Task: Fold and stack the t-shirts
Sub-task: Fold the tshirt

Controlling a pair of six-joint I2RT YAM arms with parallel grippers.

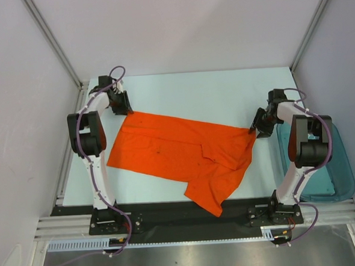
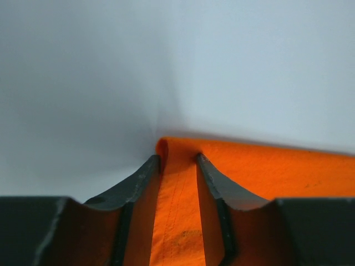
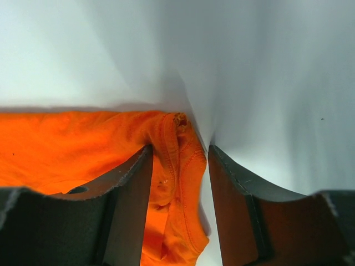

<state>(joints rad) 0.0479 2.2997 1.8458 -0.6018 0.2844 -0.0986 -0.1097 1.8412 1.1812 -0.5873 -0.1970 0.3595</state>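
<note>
One bright orange t-shirt (image 1: 178,151) lies spread flat across the table, stretched from far left to right, with a flap hanging toward the near edge. My left gripper (image 1: 125,109) sits at its far left corner. In the left wrist view the jaws (image 2: 178,158) stand a little apart with the hemmed corner of the shirt (image 2: 266,166) lying between them. My right gripper (image 1: 254,130) is at the shirt's right corner. In the right wrist view its jaws (image 3: 180,147) are open, and the bunched seam of the shirt (image 3: 66,144) lies between the fingers, its edge reaching the right finger.
A translucent teal bin (image 1: 334,177) stands at the right edge of the table, beside the right arm. The pale table (image 1: 211,95) is bounded by white walls at the back and on both sides. A black rail runs along the near edge.
</note>
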